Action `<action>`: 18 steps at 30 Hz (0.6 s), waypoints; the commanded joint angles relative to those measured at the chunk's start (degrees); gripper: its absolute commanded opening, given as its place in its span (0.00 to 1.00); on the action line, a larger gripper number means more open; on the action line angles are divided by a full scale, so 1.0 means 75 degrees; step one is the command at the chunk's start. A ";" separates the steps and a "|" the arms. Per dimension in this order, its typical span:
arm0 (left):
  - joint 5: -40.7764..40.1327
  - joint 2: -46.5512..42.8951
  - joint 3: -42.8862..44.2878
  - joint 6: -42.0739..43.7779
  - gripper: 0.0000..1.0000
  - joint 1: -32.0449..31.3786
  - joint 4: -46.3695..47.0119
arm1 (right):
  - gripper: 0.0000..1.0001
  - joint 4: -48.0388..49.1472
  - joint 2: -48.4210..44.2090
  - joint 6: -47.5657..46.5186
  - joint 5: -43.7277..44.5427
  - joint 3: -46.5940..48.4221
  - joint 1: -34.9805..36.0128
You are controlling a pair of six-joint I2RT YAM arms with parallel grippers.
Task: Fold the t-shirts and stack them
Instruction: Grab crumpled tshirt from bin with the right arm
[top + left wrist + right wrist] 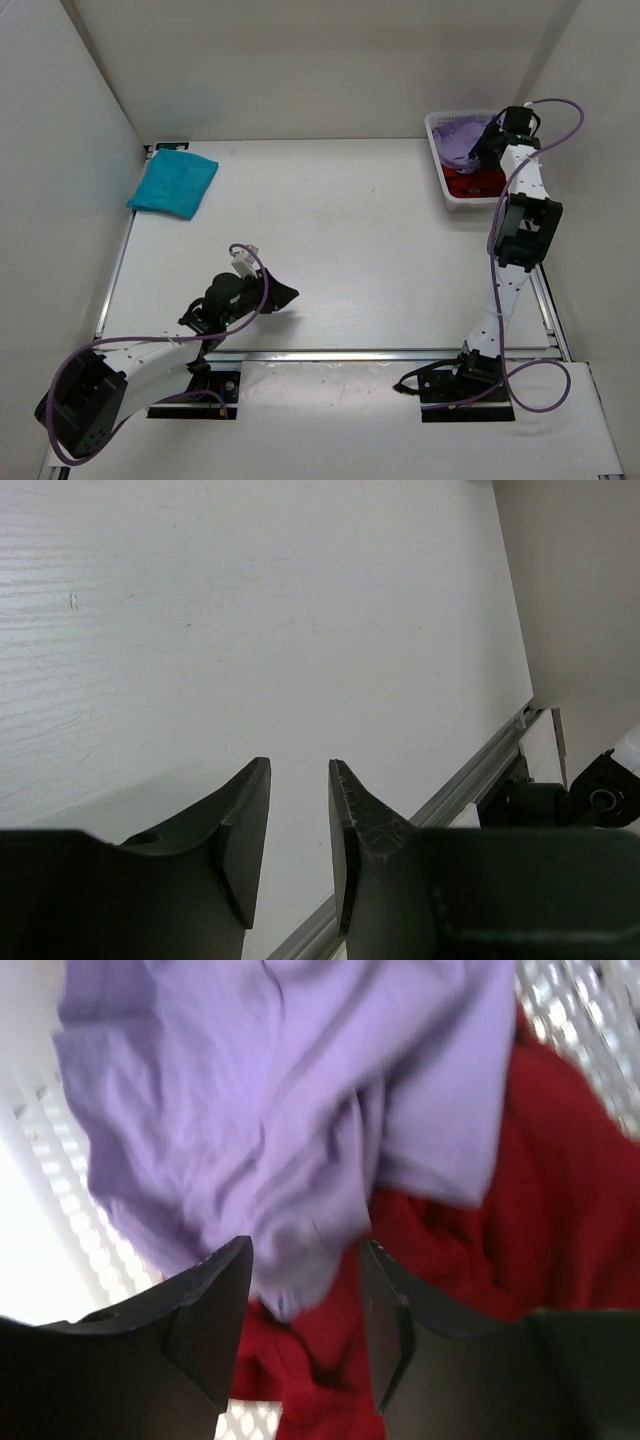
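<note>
Upper right, in basket [440, 170]: lavender shirt [300, 1110] crumpled over red shirt [520, 1220]. Upper left: folded teal shirt [173, 183]. Right gripper [305, 1310] part open, empty, just above lavender. Left gripper [298, 840] parted, empty. Likely soft, limp, light; pinch a raised fold.

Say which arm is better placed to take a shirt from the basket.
Right. The right claw hangs open close above the lavender shirt in the basket; the left claw is over the table, far away.
</note>
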 commanded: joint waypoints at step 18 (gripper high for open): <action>0.0090 0.0417 0.0710 0.0034 0.40 0.0368 0.0044 | 0.00 -0.0518 -0.2946 0.0076 -0.2220 0.2948 0.0889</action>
